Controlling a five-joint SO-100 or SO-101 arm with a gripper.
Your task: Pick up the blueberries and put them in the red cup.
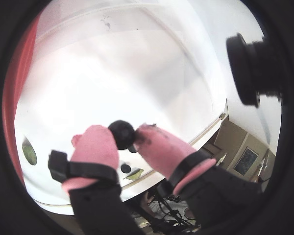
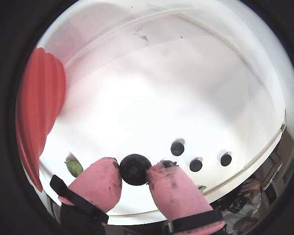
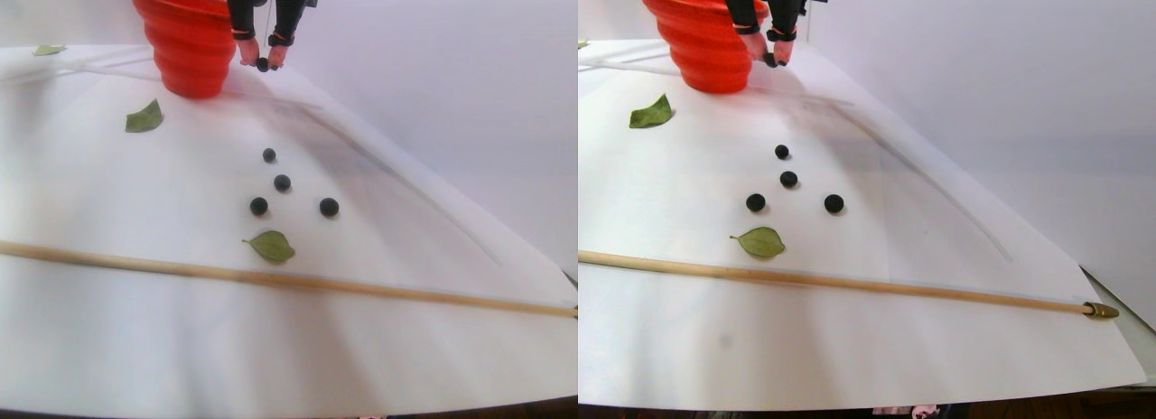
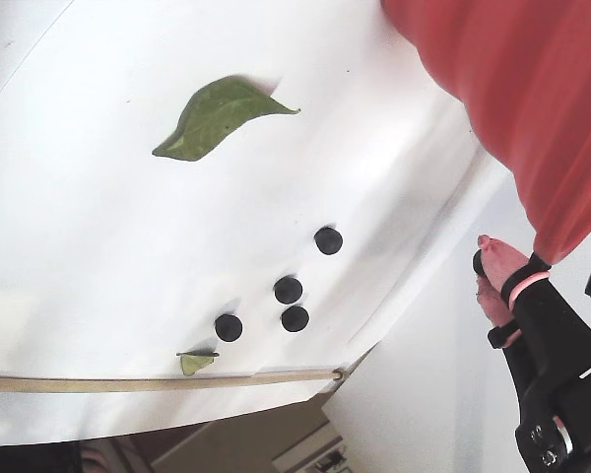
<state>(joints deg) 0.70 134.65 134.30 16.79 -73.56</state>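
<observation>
Pink fingertips (image 2: 100, 182) fill the bottom of both wrist views, and the gripper (image 2: 134, 172) is pinched narrowly on one blueberry (image 2: 134, 169), which sits between the soft, slightly smudged pads.

Taking the red cup (image 3: 188, 35) as the landmark: it is by far the biggest thing, a glossy plastic cone with stepped, ribbed sides, standing at the far end of the white sheet (image 3: 108, 329) in the stereo pair view. The gripper hangs just beside the cup's wall, off the sheet's surface and below the rim as far as that view shows, so the berry is not yet over the opening.

A long, thin wooden stick (image 3: 271, 279) lies across the sheet well away from the cup. One flat, matte green leaf (image 3: 144, 117) lies near the cup's base; a second leaf (image 3: 271, 246) lies close to the stick. Four loose blueberries (image 3: 283, 182), small, round, near-black and smooth, cluster between the cup and the stick.

To do this step well, I judge the arm should rise clear of the rim before moving sideways, since grazing the light plastic could shove or tip it. The berry is round and smooth, so the pinch should stay steady until the fingers are centred over the opening, then open there.
</observation>
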